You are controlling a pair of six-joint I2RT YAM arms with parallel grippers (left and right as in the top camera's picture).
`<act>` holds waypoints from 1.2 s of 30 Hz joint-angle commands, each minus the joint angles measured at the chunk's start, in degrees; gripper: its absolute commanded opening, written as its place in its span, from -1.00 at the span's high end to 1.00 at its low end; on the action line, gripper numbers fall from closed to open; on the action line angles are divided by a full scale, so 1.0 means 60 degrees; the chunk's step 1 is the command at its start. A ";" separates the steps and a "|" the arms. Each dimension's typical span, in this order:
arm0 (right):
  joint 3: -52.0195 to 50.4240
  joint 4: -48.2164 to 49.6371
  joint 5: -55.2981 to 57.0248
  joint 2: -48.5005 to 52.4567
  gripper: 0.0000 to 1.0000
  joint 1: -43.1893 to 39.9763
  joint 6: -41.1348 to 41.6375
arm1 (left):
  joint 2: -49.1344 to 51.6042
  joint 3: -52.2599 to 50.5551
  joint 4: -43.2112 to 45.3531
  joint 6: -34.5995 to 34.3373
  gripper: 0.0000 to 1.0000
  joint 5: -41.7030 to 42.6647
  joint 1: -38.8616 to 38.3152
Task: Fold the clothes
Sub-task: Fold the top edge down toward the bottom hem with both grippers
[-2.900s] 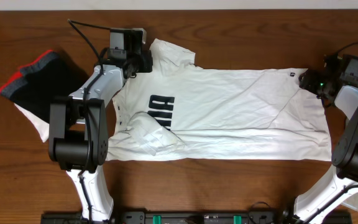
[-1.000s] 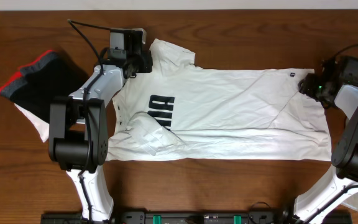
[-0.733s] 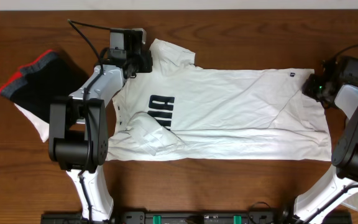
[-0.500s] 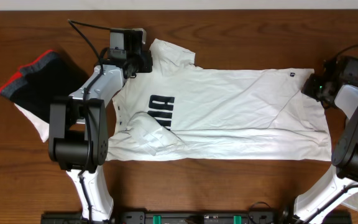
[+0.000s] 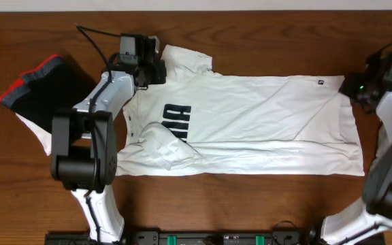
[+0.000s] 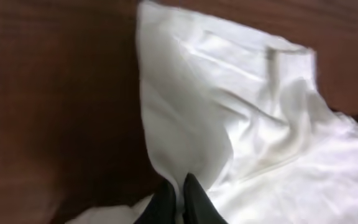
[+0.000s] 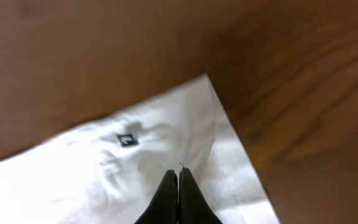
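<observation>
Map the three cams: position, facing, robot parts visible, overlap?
Overhead: above the table, facing straight down on the T-shirt; both arms show.
Left wrist: on the left arm, facing down at a sleeve; the shut left gripper shows.
Right wrist: on the right arm, facing down at the hem corner; the shut right gripper shows.
Shared: overhead and right wrist both catch the small dark tag.
</observation>
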 commanded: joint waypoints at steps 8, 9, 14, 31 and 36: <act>0.0168 -0.1993 0.0692 -0.0718 0.97 -0.0565 -0.0044 | -0.2273 0.0000 -0.1650 -0.0051 0.88 -0.0087 0.0568; 0.0168 -0.2131 0.0798 -0.0718 0.98 -0.0597 -0.0044 | -0.2361 0.0000 -0.1880 -0.0051 0.88 -0.0084 0.0612; 0.0168 -0.2699 0.1384 -0.0729 0.98 -0.0885 -0.0044 | -0.2481 0.0000 -0.3093 -0.0051 0.88 -0.0084 0.0783; 0.0168 -0.4564 0.1443 -0.0725 0.97 -0.2004 0.0036 | -0.2481 0.0000 -0.6838 -0.0055 0.88 -0.0073 0.0783; 0.0164 -0.4812 0.1446 -0.0725 0.97 -0.1985 0.0036 | -0.2481 0.0000 -0.7810 -0.0051 0.88 -0.0080 0.0787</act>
